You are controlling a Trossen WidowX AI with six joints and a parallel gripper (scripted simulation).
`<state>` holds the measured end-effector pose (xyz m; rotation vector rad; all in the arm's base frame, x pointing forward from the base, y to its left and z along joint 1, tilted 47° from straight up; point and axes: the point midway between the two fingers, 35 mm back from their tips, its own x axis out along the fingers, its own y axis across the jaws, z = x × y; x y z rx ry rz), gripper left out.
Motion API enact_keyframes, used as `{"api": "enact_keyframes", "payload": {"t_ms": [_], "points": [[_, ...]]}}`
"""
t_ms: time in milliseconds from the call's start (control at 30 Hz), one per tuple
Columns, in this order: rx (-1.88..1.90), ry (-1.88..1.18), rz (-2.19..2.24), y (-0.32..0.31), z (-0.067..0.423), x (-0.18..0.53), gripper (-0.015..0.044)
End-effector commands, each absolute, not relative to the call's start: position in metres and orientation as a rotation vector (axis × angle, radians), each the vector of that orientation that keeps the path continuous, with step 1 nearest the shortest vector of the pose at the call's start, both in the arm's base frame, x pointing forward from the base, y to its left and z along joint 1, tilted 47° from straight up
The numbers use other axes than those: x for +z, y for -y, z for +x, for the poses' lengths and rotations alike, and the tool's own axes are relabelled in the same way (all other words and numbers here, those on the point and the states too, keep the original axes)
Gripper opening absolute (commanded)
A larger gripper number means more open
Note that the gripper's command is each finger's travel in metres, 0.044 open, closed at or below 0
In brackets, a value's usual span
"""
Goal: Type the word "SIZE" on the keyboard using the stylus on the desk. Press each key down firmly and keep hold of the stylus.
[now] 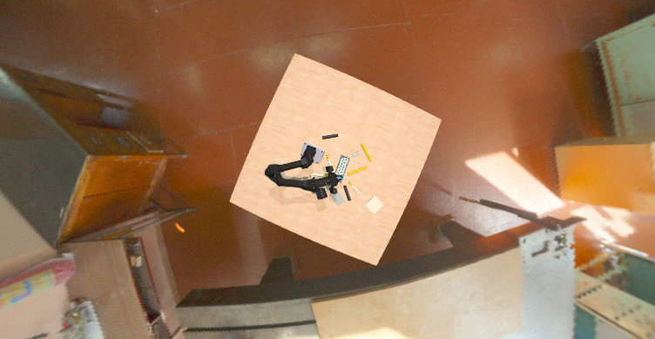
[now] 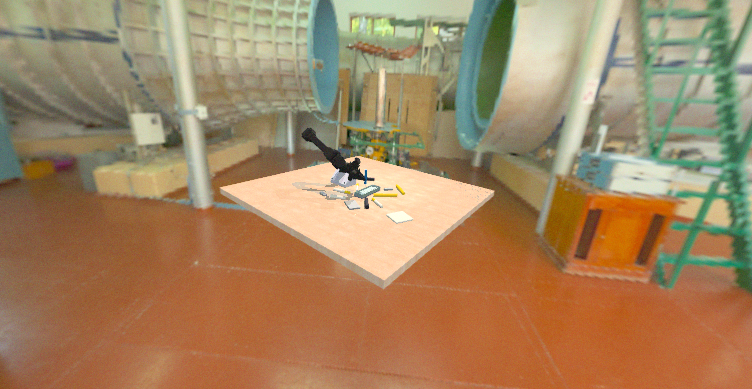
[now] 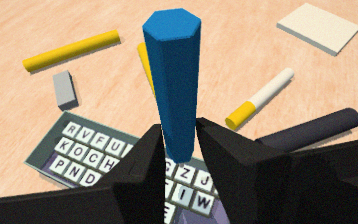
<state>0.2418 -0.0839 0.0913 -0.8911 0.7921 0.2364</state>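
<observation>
Upright, the stylus points at the keyboard.

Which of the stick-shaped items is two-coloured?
The marker right of the blue stylus: white body, yellow end. The other sticks are plain yellow or dark.
</observation>
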Motion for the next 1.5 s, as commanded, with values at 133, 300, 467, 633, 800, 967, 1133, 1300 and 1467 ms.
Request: {"api": "enact_keyframes", "payload": {"t_ms": [133,300,467,633,800,967,1133,1300,1467], "points": [[0.232,-0.792,-0.887,0.085,0.25,0.088,0.0],[0.232,-0.792,-0.888,0.095,0.248,0.08,0.0],[0.232,-0.792,-0.888,0.097,0.247,0.078,0.0026],[0.233,-0.794,-0.888,0.099,0.248,0.076,0.0081],[0.233,-0.794,-0.888,0.1,0.248,0.075,0.0081],[0.233,-0.795,-0.889,0.103,0.248,0.073,0.0081],[0.233,-0.795,-0.889,0.105,0.247,0.07,0.0081],[0.233,-0.795,-0.889,0.107,0.247,0.069,0.0081],[0.233,-0.795,-0.889,0.109,0.247,0.067,0.0081]]}}
